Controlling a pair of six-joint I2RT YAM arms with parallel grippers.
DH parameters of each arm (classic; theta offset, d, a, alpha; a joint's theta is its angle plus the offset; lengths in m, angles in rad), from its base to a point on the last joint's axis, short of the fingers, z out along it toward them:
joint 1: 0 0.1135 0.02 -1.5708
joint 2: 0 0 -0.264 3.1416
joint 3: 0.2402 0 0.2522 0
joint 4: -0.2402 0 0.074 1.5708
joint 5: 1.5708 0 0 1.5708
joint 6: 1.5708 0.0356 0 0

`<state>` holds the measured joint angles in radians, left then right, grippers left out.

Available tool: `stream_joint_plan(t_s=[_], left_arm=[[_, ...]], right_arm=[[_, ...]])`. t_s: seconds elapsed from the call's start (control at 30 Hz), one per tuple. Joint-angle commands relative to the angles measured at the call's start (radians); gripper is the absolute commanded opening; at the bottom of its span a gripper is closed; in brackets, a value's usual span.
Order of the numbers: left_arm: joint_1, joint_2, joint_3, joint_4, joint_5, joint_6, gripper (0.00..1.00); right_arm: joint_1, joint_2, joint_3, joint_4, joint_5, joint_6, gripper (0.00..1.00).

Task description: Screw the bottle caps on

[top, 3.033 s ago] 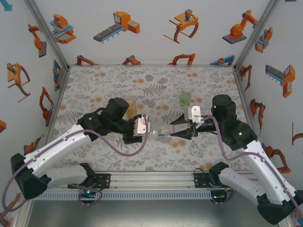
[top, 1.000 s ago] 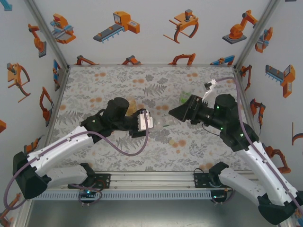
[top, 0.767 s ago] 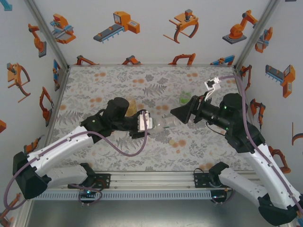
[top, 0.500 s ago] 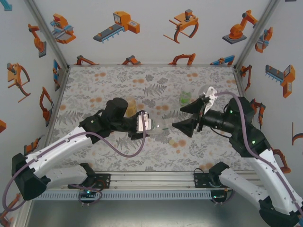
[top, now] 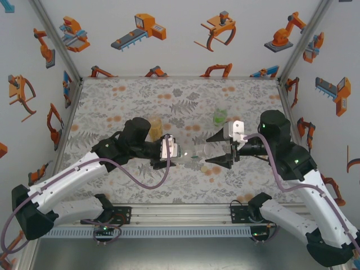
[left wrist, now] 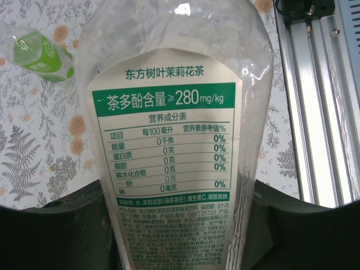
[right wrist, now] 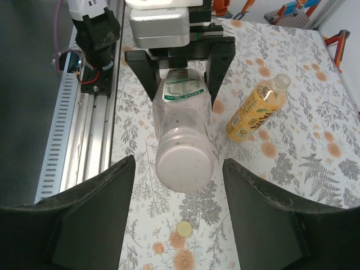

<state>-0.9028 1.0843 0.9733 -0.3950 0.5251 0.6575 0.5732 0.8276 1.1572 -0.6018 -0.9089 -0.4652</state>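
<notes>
Caps: one white cap point(right wrist: 184, 164), as I read it, sits on the mouth of the slim clear bottle point(right wrist: 181, 109), facing the right hand point(top: 218, 149). Threads are hidden, so I cannot tell how far home it is.

Slim bottle is held level above the worktop point(top: 129, 95), with the left hand point(top: 170, 153) pinching its labelled body. Right hand is spread, one finger either side of the capped end, not touching.

Step judged: tightening this cap, hand off it just now. The next move calls for closing squarely on the cap's rim, then twisting against the left hand's grip. Thin, smooth plastic; likely to flex or slip.

- Small pale yellow cap point(right wrist: 184, 228): round, flat, loose on the worktop below the slim bottle's capped end.
- Yellow-orange bottle point(right wrist: 256, 109): stands upright beside the slim bottle.
- Green-labelled bottle point(left wrist: 42, 53): stands upright near the slim bottle's capped end.
</notes>
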Motion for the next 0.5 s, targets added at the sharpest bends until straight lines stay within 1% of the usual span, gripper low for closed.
stream_joint_plan(t_s=[0.0, 0.27, 0.47], left_arm=[[-0.004, -0.020, 0.016, -0.015, 0.036, -0.008, 0.00], [-0.004, -0.012, 0.020, -0.015, 0.038, -0.007, 0.00], [-0.004, -0.009, 0.021, -0.013, 0.040, -0.006, 0.00]], right_arm=[[0.005, 0.000, -0.012, 0.022, -0.040, -0.044, 0.57], [0.005, 0.002, -0.025, 0.031, -0.018, -0.044, 0.54], [0.005, 0.007, -0.031, 0.036, -0.012, -0.044, 0.48]])
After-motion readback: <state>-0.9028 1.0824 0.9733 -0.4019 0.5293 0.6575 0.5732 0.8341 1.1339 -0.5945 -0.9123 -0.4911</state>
